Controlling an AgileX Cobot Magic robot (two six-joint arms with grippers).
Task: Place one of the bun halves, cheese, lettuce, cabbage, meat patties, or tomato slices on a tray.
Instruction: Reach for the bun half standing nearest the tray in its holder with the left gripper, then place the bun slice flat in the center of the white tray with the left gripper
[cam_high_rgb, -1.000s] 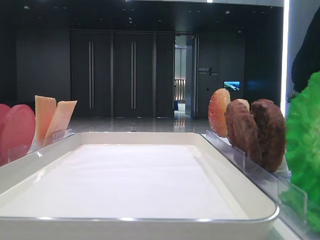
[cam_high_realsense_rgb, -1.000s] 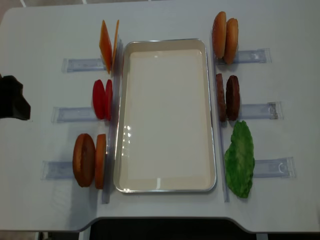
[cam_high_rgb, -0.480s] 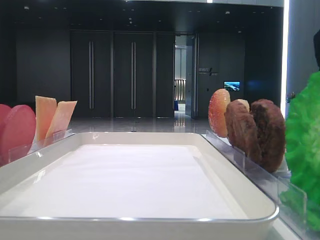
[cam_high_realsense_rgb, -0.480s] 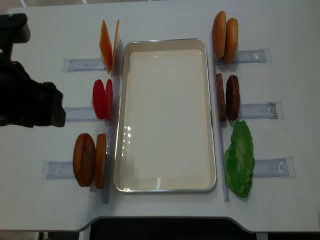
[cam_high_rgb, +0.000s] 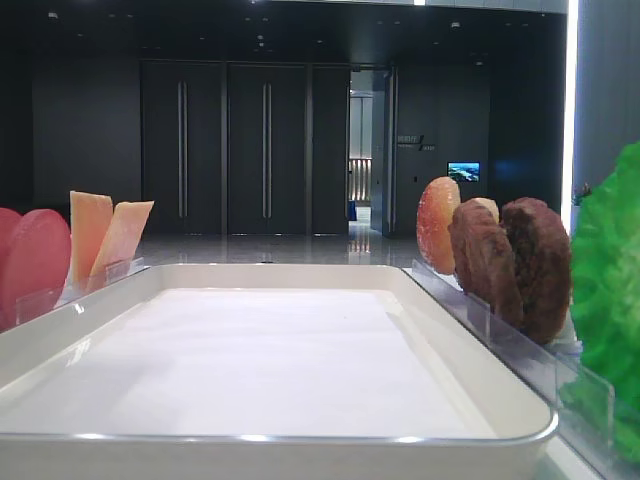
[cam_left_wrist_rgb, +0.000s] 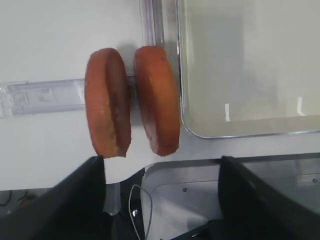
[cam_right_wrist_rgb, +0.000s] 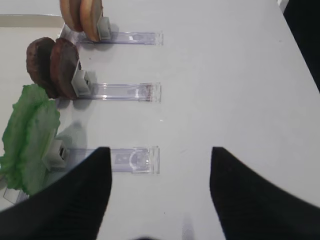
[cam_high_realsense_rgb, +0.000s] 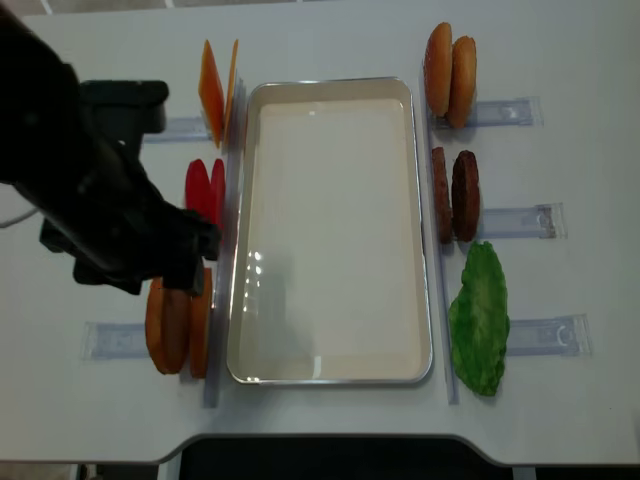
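The food pieces stand on edge in clear slotted holders (cam_high_realsense_rgb: 512, 222) along both long sides of the tray (cam_high_realsense_rgb: 330, 370), probably so that a gripper can come down over a piece and pinch its two flat faces, something a piece lying flat would not allow. The tray sits in the middle of the white tabletop (cam_high_realsense_rgb: 330, 420) with nothing on it, so no item has been placed yet. On the left side are the cheese (cam_high_realsense_rgb: 217, 90), the tomato slices (cam_high_realsense_rgb: 205, 190) and one pair of bun halves (cam_high_realsense_rgb: 178, 330); on the right are a second pair of buns (cam_high_realsense_rgb: 449, 73), the meat patties (cam_high_realsense_rgb: 456, 195) and the lettuce (cam_high_realsense_rgb: 480, 318). The left gripper (cam_left_wrist_rgb: 162, 192) hangs above the near-left bun pair with its fingers spread wide and nothing between them, lined up as if for that pair, though which half it will take I cannot tell. The right gripper (cam_right_wrist_rgb: 160, 187) is likewise spread and empty, over bare tabletop beside the lettuce holder. The overhead view shows the whole layout, but the left arm (cam_high_realsense_rgb: 90, 190) hides part of the buns; the left wrist view shows both halves whole, just beside the tray's corner. The low view shows only how upright the pieces stand, and neither gripper.
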